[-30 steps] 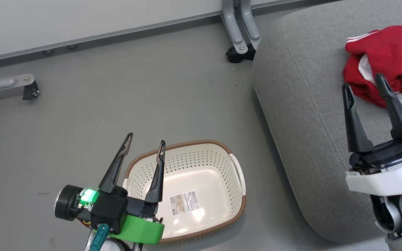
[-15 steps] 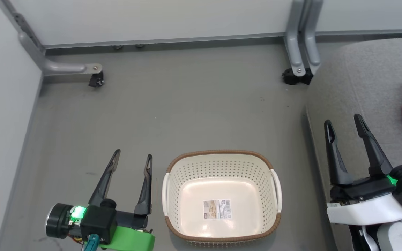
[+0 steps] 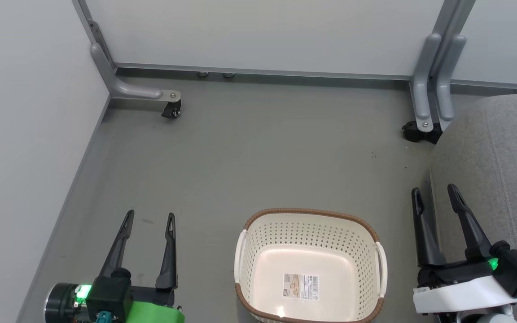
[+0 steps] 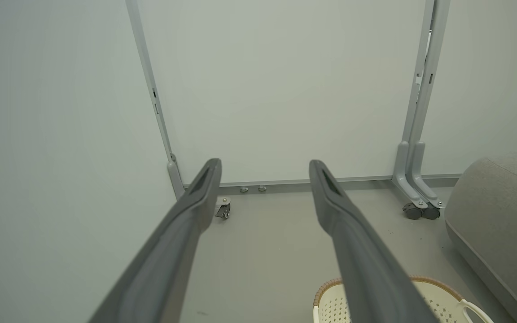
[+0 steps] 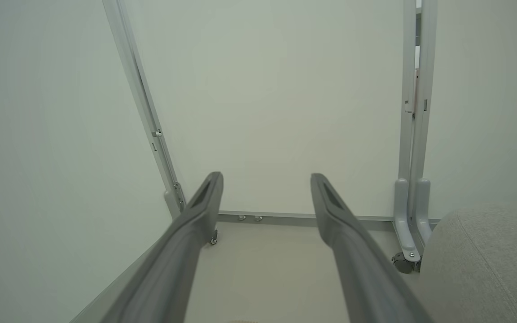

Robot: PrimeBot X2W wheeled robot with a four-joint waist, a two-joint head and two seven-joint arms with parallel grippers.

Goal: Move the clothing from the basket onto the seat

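The cream perforated basket point(image 3: 258, 251) with its brown rim stands on the floor at the head view's bottom centre, holding nothing but its label point(image 3: 300, 285). Its rim point(image 4: 326, 289) also peeks in at the bottom of the left wrist view. The grey seat point(image 3: 496, 166) fills the right edge, and appears again as the seat point(image 4: 496, 211) and the seat point(image 5: 478, 264) in the wrist views. The red clothing is out of view. My left gripper point(image 3: 149, 219) stands open left of the basket. My right gripper point(image 3: 434, 194) stands open at the seat's left edge. Both hold nothing.
White partition panels close off the back and left. Their grey feet end in castors: one castor point(image 3: 171, 111) at the back left, another castor point(image 3: 415, 133) beside the seat's corner. Bare grey floor point(image 3: 258, 157) lies between the panels and the basket.
The head camera has swung left, so the red clothing on the seat has left the picture and the left panel has come in. Both grippers are open and unloaded.
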